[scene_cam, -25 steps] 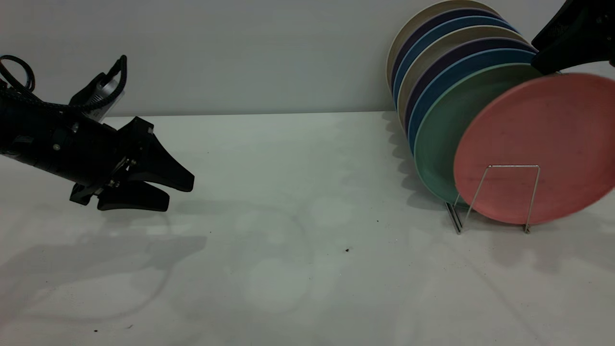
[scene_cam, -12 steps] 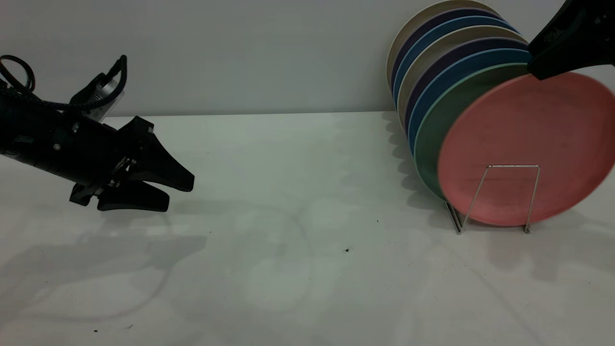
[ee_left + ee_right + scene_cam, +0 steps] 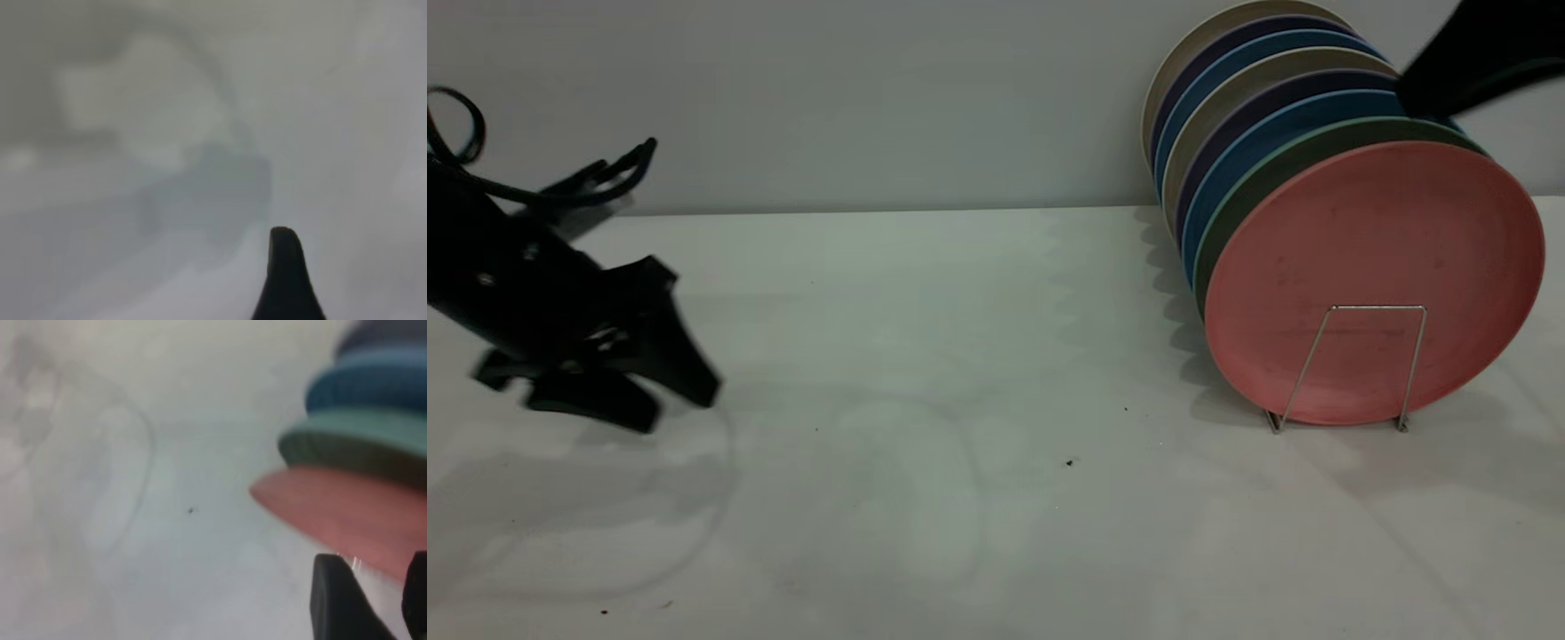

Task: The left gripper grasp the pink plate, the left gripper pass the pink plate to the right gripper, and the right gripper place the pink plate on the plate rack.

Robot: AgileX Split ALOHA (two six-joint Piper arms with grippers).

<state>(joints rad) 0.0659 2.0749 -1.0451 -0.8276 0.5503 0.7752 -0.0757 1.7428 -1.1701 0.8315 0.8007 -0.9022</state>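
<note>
The pink plate (image 3: 1374,267) stands upright in the plate rack (image 3: 1369,308), foremost in the row and leaning back on the mint-green plate (image 3: 1285,158). My right gripper (image 3: 1423,84) is above the plate's top edge at the upper right, clear of it, mostly out of view. In the right wrist view it (image 3: 373,577) is open and empty, with the pink plate (image 3: 347,513) just beyond its fingertips (image 3: 333,600). My left gripper (image 3: 685,407) is low over the table at the far left, open and empty. The left wrist view shows one fingertip (image 3: 285,280) over bare table.
Behind the pink plate stand the green plate (image 3: 353,440), blue plates (image 3: 1263,124) and further beige and dark plates, packed together. The white table (image 3: 960,356) runs between the two arms. A grey wall rises behind it.
The pink plate swung left and settled upright in the rack. My right gripper turned clear of it. My left gripper moved left and down.
</note>
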